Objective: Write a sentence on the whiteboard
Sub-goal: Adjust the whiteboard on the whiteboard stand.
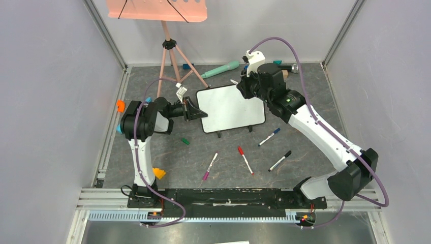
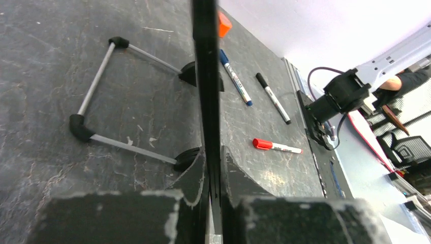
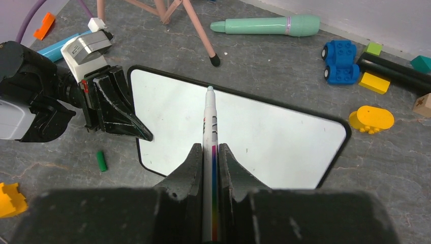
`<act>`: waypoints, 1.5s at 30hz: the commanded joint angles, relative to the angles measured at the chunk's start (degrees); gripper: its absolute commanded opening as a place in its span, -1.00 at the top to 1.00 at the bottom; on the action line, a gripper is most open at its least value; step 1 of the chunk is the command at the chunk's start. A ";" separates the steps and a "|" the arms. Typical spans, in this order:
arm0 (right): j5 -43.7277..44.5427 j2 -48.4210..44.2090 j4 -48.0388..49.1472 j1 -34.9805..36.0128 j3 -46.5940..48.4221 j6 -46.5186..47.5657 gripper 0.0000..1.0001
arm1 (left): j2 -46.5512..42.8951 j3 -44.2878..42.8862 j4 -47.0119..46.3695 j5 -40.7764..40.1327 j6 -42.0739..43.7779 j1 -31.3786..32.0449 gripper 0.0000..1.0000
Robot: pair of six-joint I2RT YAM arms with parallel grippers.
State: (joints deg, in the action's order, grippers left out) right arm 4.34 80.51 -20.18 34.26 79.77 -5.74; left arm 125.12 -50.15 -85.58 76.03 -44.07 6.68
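Clamps the whiteboard (image 1: 231,108) at its nine-o'clock edge with the left gripper (image 1: 194,111), mid-table, surface blank. Looks light, stiff and glossy-slick, apt to slide or tip; wants holding by the rim. Pinches a marker (image 3: 209,127) in the right gripper (image 3: 208,152), tip by the twelve-o'clock rim.

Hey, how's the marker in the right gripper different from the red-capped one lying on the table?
The held marker is clamped in the jaws of the right gripper, tip toward the blank whiteboard; the red marker lies loose on the table. The held marker's tip is bare; the red marker is capped. The held marker has a rainbow stripe; the red marker's barrel looks plain white. Both are slim white-barrelled pens.
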 commanded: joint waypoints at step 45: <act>4.87 -3.29 1.60 0.72 -4.23 -2.32 1.00 | 3.82 -8.17 -0.02 9.87 -2.65 2.49 0.96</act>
State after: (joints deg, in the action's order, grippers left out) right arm 5.96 76.20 -19.05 34.37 74.24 -6.46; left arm 127.76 -58.26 -81.97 83.02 -47.27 8.97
